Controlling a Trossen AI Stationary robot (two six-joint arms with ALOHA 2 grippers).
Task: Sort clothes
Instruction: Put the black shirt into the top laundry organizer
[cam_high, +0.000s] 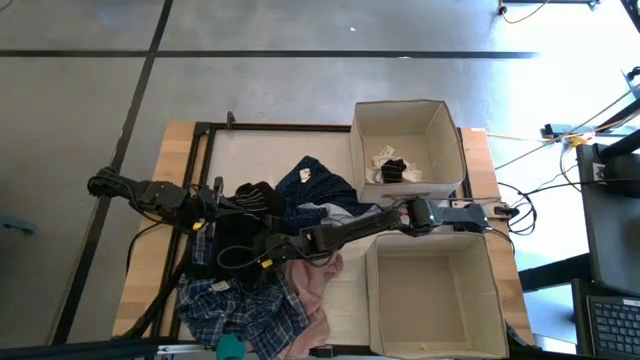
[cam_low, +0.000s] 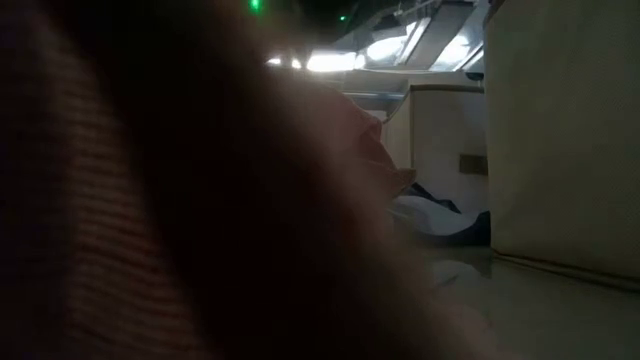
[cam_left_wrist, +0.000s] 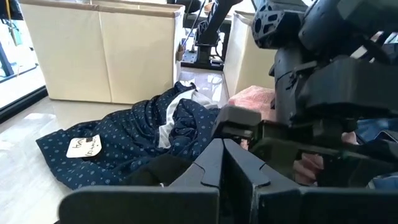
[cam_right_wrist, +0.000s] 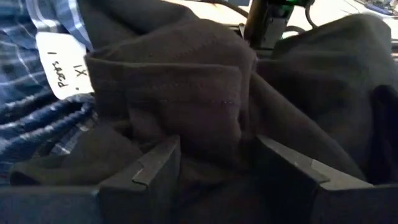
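Note:
The clothes lie heaped at the table's left and middle: a black garment (cam_high: 250, 215), a navy dotted one (cam_high: 312, 186), a pink one (cam_high: 318, 277), a blue-white plaid one (cam_high: 240, 308) and a small teal piece (cam_high: 230, 348) at the near edge. My right gripper (cam_high: 245, 257) reaches across from the right and stands open, low over the black garment (cam_right_wrist: 186, 93). A raised fold of that garment (cam_right_wrist: 211, 143) stands between its fingers. My left gripper (cam_left_wrist: 224, 165) waits shut at the pile's left side (cam_high: 218, 198), holding nothing. My right gripper comes slanting down from the table's right, one finger (cam_right_wrist: 155, 165) on each side of the black garment's raised fold (cam_right_wrist: 211, 134). Whether the fingers touch the cloth I cannot tell. The garment lies slack on the pile.
Two beige cloth boxes stand at the right. The far one (cam_high: 440, 115) holds small white and black pieces (cam_high: 392, 168); the near one (cam_high: 375, 300) shows nothing inside. Blurred cloth close to the lens fills most of the low view (cam_low: 200, 200). Bare table lies at the far left (cam_high: 250, 150).

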